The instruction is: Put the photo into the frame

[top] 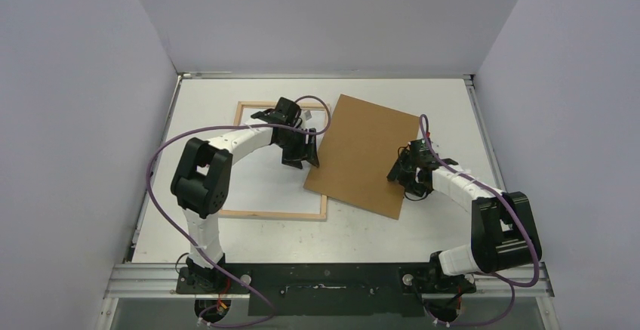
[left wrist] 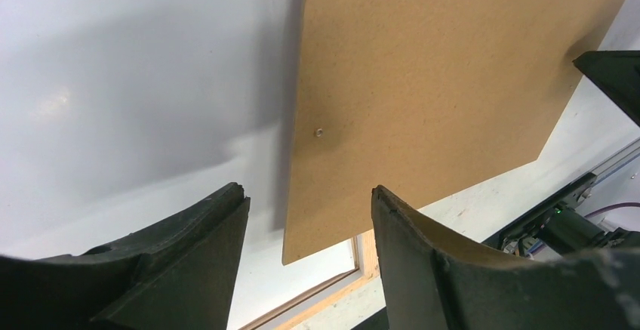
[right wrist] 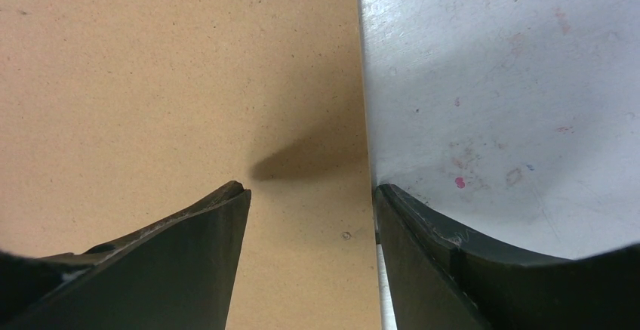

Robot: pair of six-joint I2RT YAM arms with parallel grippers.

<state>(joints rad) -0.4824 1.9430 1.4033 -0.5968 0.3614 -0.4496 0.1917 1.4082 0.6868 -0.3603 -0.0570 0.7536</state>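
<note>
The frame (top: pixel 272 214) is seen lying flat on the table (top: pixel 362 233) with its light wood side up. A plain white surface (top: pixel 260 183) is enclosed by its rails; whether this is the photo cannot be told. A brown fibreboard backing board (top: pixel 362 152) is laid at an angle, and one side rail of the frame is covered by the board's edge.

The left hand (top: pixel 300 156) is held over the frame's white interior, just beside the board edge that overlaps the frame. Its fingers (left wrist: pixel 196 254) are spread apart and nothing is clamped between them. In the left wrist view that board edge and one board corner are seen in the gap between the fingers, and the frame's wooden rail shows just past the corner. A soft shadow is cast on the white surface along the board's edge. Whether the board rests on the frame there or is lifted off it cannot be told.

The right hand (top: pixel 402 175) is placed at the board's opposite edge, well apart from the frame. Its fingers (right wrist: pixel 173 262) are likewise apart and nothing is gripped. In the right wrist view the board's edge runs into the gap, close against one fingertip. Brown board is seen under one finger and bare table under the other.
</note>
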